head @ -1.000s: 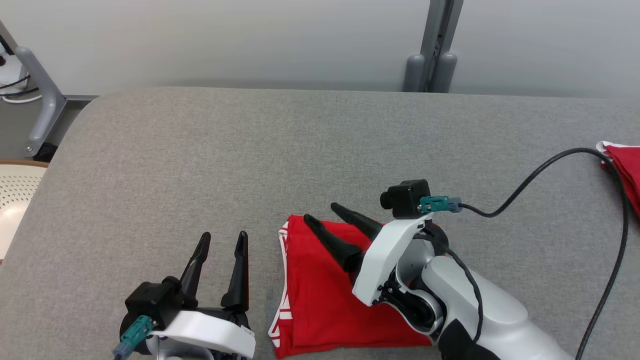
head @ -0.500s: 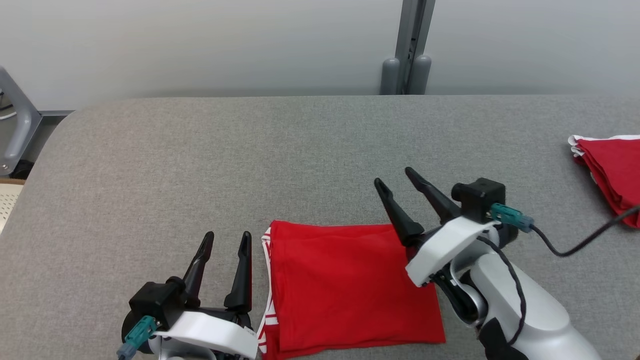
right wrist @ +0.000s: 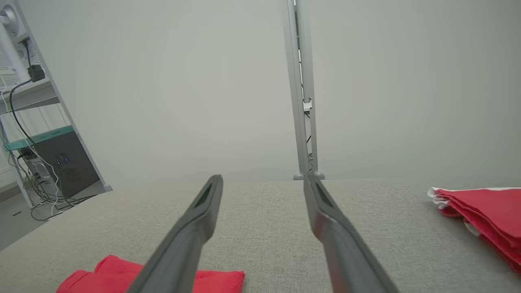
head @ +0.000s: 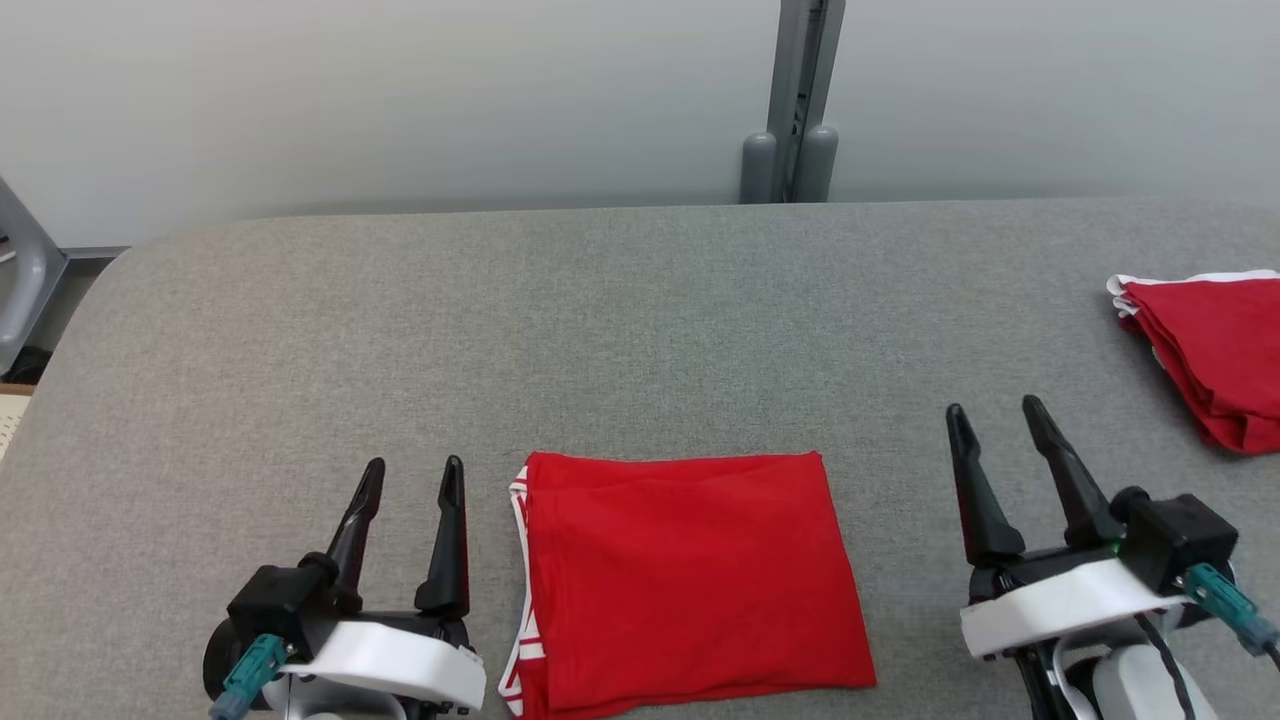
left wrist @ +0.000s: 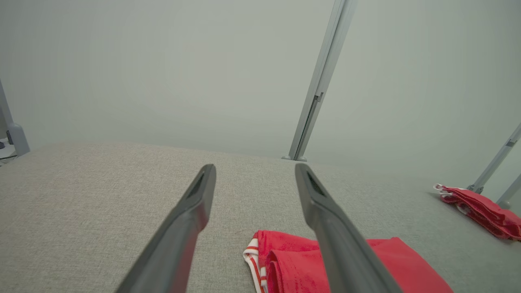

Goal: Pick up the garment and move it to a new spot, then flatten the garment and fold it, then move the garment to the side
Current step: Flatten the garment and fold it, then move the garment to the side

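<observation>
Head view is showing you the left gripper wide and empty, then the red garment lying folded on the grey table between both grippers, then the right gripper also wide and empty. Folding is looking finished, so only the move aside is remaining for you. The garment's near edge is getting cut off at the bottom.
</observation>
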Controlling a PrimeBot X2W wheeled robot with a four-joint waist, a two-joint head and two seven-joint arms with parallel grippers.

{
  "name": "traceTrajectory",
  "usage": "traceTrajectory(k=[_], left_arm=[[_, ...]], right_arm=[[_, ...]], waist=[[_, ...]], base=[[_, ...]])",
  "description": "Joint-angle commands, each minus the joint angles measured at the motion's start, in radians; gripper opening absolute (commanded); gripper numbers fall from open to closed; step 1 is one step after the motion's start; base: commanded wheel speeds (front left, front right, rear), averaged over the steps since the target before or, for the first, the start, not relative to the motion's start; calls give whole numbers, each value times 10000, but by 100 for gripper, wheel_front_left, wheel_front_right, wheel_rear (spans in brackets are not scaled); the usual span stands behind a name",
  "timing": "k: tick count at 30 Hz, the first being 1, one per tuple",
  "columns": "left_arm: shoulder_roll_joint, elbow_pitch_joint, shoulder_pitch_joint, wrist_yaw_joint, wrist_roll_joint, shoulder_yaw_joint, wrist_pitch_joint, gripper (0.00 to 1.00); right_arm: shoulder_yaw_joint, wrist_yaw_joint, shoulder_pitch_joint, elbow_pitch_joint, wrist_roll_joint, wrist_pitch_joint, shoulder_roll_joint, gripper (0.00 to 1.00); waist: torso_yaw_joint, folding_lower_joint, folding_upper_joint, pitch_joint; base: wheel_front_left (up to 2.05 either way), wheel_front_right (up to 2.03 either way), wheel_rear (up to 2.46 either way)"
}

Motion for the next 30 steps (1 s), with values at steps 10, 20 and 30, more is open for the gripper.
traceTrajectory(k=[10, 20, 30], left_arm=[[-221, 7, 688, -165, 543, 640, -41, 100], [-364, 190, 811, -425, 928, 940, -42, 100], [-434, 296, 875, -611, 1143, 1087, -41, 100]], right_arm=[[-569, 5, 1027, -840, 296, -44, -8, 100], [-647, 5, 1158, -612, 207, -45, -7, 100], [-764, 5, 1183, -477, 165, -45, -6, 100]], waist=[[-50, 0, 0, -316], [19, 0, 0, -498], [28, 0, 0, -593]], base=[[0, 0, 0], [0, 0, 0], [0, 0, 0]])
